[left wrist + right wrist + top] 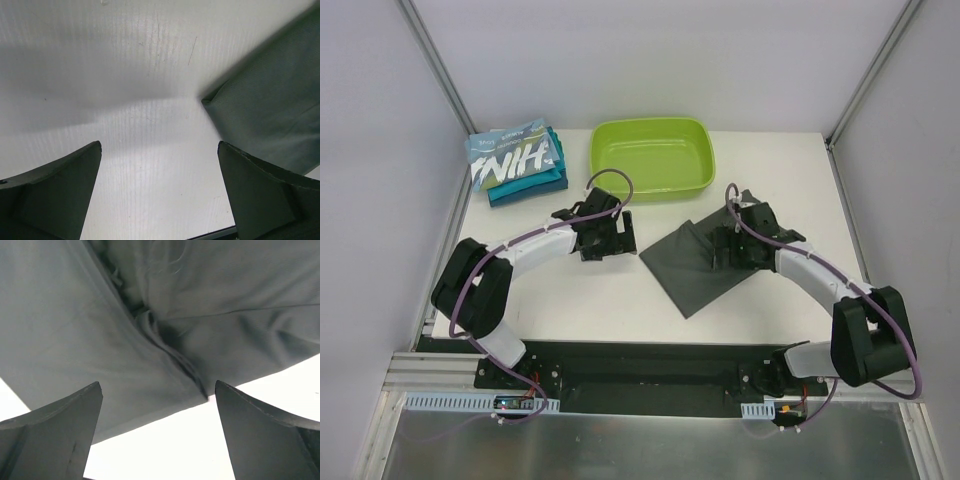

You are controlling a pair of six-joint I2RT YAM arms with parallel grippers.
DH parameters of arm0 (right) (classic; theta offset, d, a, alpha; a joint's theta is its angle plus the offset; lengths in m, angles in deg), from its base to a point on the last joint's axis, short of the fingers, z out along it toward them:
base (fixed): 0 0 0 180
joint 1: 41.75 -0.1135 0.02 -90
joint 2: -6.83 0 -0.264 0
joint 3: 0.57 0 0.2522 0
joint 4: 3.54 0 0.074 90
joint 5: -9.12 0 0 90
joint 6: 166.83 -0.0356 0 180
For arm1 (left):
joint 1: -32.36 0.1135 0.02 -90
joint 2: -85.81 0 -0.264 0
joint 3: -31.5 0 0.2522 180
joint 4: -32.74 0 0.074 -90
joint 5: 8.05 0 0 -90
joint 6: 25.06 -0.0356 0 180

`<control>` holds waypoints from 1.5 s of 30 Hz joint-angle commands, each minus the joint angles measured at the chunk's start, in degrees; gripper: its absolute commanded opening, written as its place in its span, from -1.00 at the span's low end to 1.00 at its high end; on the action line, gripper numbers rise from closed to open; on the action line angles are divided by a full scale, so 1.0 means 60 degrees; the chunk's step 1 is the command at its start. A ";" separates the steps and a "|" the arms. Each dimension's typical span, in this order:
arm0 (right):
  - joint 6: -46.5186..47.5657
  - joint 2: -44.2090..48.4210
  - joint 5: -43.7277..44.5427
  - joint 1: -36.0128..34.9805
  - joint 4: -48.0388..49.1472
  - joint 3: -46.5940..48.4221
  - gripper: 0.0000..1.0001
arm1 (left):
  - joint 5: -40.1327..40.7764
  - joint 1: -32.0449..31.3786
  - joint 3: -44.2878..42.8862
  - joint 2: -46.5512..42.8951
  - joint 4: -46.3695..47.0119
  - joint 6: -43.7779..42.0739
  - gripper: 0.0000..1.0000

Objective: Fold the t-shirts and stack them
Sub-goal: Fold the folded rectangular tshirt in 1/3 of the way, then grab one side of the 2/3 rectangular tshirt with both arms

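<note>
A plain dark grey t-shirt [695, 268] lies partly folded on the white table, right of centre. It also shows in the right wrist view [150, 315], creased, and in the left wrist view [272, 110] as a corner. My right gripper [725, 250] is open and empty, low over the shirt. My left gripper [610, 240] is open and empty over bare table, just left of the shirt's left corner. A light blue shirt with white letters [512, 158] lies folded on teal shirts [530, 187] at the back left.
A lime-green plastic tub [652, 157] stands at the back centre, just beyond both grippers. Metal frame posts and grey walls bound the table [600, 300] at left and right. The arms' black base plate runs along the near edge.
</note>
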 commanded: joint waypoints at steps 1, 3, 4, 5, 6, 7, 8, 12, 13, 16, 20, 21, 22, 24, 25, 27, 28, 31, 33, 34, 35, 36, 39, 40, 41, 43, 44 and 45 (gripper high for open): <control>0.0697 0.0145 0.1190 0.0137 -0.0663 0.0874 0.93 | 0.0093 -0.0042 -0.0116 -0.0324 0.0075 0.0134 0.98; 0.0872 0.0349 0.0694 0.0108 -0.0809 0.0993 0.93 | -0.0053 -0.0042 -0.0203 -0.0250 0.0090 0.0164 0.98; 0.0989 0.0539 0.0024 0.0065 -0.0781 0.0950 0.93 | -0.0112 -0.0042 -0.0276 -0.0177 0.0090 0.0164 0.98; 0.1121 0.0759 -0.0200 -0.0095 -0.0679 0.0848 0.93 | -0.0156 -0.0042 -0.0320 -0.0118 0.0119 0.0178 0.98; 0.1267 0.1022 -0.0232 -0.0401 -0.0548 0.0687 0.93 | -0.0258 -0.0042 -0.0393 0.0027 0.0148 0.0178 0.98; 0.1443 0.1242 -0.0203 -0.0955 -0.0402 0.0526 0.93 | -0.0390 -0.0042 -0.0496 0.0145 0.0250 0.0106 0.98; 0.1590 0.1447 -0.0275 -0.1338 -0.0284 0.0379 0.93 | -0.0580 -0.0042 -0.0613 0.0291 0.0309 0.0076 0.98; 0.1489 0.1961 -0.0744 -0.2993 0.0199 -0.0177 0.93 | -0.1254 -0.0042 -0.1183 0.1052 0.0441 0.0061 0.87; 0.1416 0.2020 -0.0730 -0.3360 0.0346 -0.0309 0.93 | -0.1342 -0.0042 -0.1330 0.1243 0.0456 0.0061 0.80; 0.1226 0.1744 -0.0803 -0.4255 0.0771 -0.0618 0.94 | -0.1824 -0.0042 -0.1668 0.1770 0.0499 0.0134 0.60; 0.1049 0.0997 -0.0263 -0.5149 0.0640 -0.0399 0.98 | -0.2323 -0.0057 -0.1756 0.2152 0.0631 0.0120 0.37; 0.1064 0.0836 -0.0145 -0.5353 0.0640 -0.0355 0.98 | -0.2383 -0.0057 -0.1742 0.2225 0.0617 0.0120 0.32; 0.1078 0.0646 -0.0115 -0.5501 0.0640 -0.0297 0.98 | -0.2441 -0.0057 -0.1698 0.2269 0.0646 0.0120 0.25; 0.1005 0.0265 -0.0144 -0.5692 0.0553 -0.0165 0.93 | -0.2617 -0.0057 -0.1610 0.2372 0.0705 0.0149 0.12; 0.0976 0.0118 -0.0028 -0.5779 0.0451 -0.0077 0.91 | -0.2690 -0.0057 -0.1581 0.2416 0.0719 0.0164 0.08; 0.1005 -0.0219 0.0206 -0.5912 0.0217 0.0026 0.87 | -0.2778 -0.0057 -0.1507 0.2475 0.0749 0.0178 0.05; 0.0976 -0.0336 0.0309 -0.5927 0.0128 0.0055 0.86 | -0.2764 -0.0057 -0.1464 0.2519 0.0763 0.0164 0.05; 0.0917 -0.0586 0.0369 -0.6000 0.0054 0.0143 0.77 | -0.2779 -0.0057 -0.1478 0.2650 0.0793 0.0193 -0.05; 0.0859 -0.0747 0.0441 -0.6029 -0.0106 0.0260 0.70 | -0.2910 -0.0057 -0.1536 0.2782 0.0807 0.0208 -0.15; 0.0844 -0.0820 0.0485 -0.6029 -0.0238 0.0304 0.67 | -0.2954 -0.0071 -0.1566 0.2841 0.0822 0.0222 -0.18; 0.0815 -0.0879 0.0529 -0.6058 -0.0340 0.0305 0.66 | -0.2984 -0.0100 -0.1595 0.2885 0.0837 0.0222 -0.19; 0.0757 -0.0938 0.0530 -0.6073 -0.0385 0.0305 0.65 | -0.2969 -0.0101 -0.1624 0.2929 0.0851 0.0222 -0.19; 0.0552 -0.1055 0.1071 -0.6073 -0.0604 0.0275 0.59 | -0.2969 -0.0144 -0.1727 0.3061 0.0851 0.0266 -0.31; 0.0493 -0.1099 0.1173 -0.6073 -0.0692 0.0261 0.56 | -0.2984 -0.0173 -0.1756 0.3133 0.0851 0.0237 -0.35; 0.0434 -0.1114 0.1290 -0.6073 -0.0751 0.0261 0.53 | -0.3013 -0.0188 -0.1785 0.3149 0.0837 0.0251 -0.38; 0.0361 -0.1187 0.1335 -0.6088 -0.0810 0.0275 0.47 | -0.2970 -0.0203 -0.1771 0.3222 0.0837 0.0266 -0.50; 0.0303 -0.1202 0.1408 -0.6073 -0.0825 0.0275 0.41 | -0.2940 -0.0203 -0.1757 0.3237 0.0837 0.0252 -0.59; 0.0258 -0.1245 0.1481 -0.6088 -0.0868 0.0275 0.40 | -0.2867 -0.0203 -0.1742 0.3251 0.0837 0.0281 -0.64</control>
